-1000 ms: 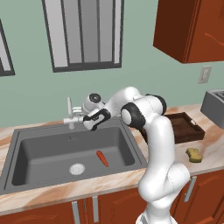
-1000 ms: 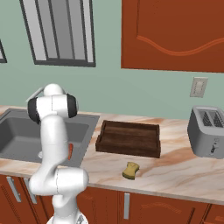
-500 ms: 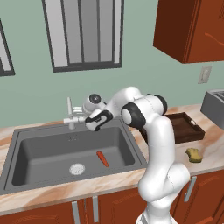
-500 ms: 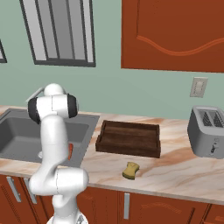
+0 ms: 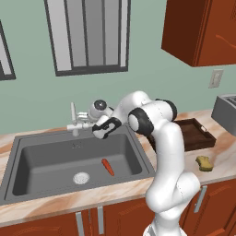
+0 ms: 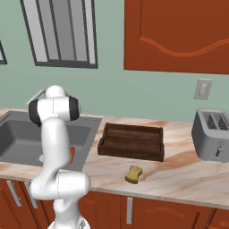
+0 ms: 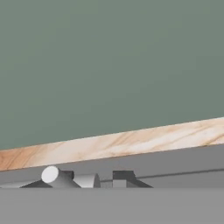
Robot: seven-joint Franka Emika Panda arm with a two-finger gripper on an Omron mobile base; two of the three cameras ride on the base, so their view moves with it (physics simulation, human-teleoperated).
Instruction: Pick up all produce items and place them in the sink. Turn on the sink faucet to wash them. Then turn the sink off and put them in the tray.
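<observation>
Worked the sink faucet (image 5: 73, 120) handle at the sink's (image 5: 27, 152) back edge, claw (image 5: 88, 124) state unclear; carrot (image 5: 108, 167) awaited tray (image 6: 132, 142) transfer next.

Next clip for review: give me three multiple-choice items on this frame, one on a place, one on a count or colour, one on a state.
1. Where does the red-orange vegetable lie?
A. in the tray
B. on the sink floor
C. on the counter by the toaster

2. What colour is the sponge on the counter?
A. yellow
B. blue
C. white

3. What is in the tray?
A. the vegetable
B. the sponge
C. nothing

Answers: 1 B, it rests on the floor of the sink right of the round drain. 2 A, it is a yellow block in front of the tray. 3 C, only the bare brown bottom of the tray shows.
</observation>
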